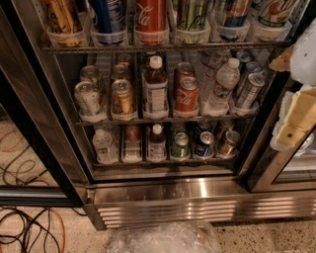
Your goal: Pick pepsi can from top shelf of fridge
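Note:
The fridge stands open in front of me, steel with dark door frames. Across the upper edge of the view runs its top shelf, a wire rack carrying a row of cans in clear trays. The pepsi can, dark blue with white lettering, is second from the left, and its top is cut off by the frame. A red Coca-Cola can is on its right and a yellow-orange can on its left. My gripper, white and cream, hangs at the far right edge, below and well to the right of the pepsi can.
Two lower racks hold cans and bottles, among them a water bottle and a small blue can. Dark and orange cables lie on the floor at left. Crumpled clear plastic sits at the bottom centre.

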{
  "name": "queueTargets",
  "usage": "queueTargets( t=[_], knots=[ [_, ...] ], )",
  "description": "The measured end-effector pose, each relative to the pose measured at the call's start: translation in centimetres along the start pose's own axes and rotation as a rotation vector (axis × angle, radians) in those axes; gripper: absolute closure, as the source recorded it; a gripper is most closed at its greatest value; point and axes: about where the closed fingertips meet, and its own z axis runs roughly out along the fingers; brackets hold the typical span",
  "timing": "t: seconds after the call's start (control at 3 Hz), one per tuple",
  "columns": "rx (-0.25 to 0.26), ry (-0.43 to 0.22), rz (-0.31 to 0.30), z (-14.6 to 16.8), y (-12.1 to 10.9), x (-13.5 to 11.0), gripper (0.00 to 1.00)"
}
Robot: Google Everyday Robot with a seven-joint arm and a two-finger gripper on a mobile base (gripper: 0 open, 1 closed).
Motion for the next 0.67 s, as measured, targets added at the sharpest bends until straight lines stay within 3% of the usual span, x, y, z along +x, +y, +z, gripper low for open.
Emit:
queueTargets(
  t=[0.67],
  knots=[
    [0.001,-0.024,0.003,-0.37,-0.02,0.1,0.0]
  ],
)
